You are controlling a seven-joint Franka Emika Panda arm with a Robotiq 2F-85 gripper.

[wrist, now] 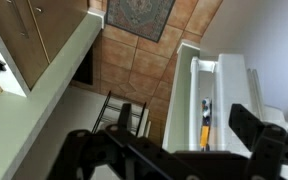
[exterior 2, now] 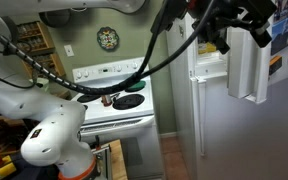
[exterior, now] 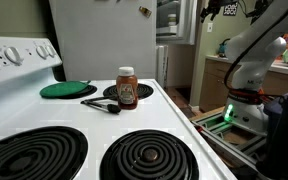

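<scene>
My gripper (wrist: 169, 140) is high above the kitchen floor with its jaws wide apart and nothing between them. The wrist view looks down at a slant between the two dark fingers (wrist: 249, 125). Below it is the open white fridge door (wrist: 209, 90), and on the door's shelf lies a yellow-orange bottle (wrist: 204, 125). In an exterior view the gripper (exterior 2: 246, 28) hangs at the top edge of that fridge door (exterior 2: 246, 65). Far from the gripper, a jar (exterior: 126, 88) with a white lid stands on the white stove (exterior: 174, 120).
A green round pad (exterior: 67, 90) and a black utensil (exterior: 102, 103) lie by the jar, behind two coil burners (exterior: 149, 158). The robot's white base (exterior 2: 54, 140) stands before the stove. A counter (wrist: 44, 70), a wire rack (wrist: 124, 112) and a rug (wrist: 139, 15) lie below.
</scene>
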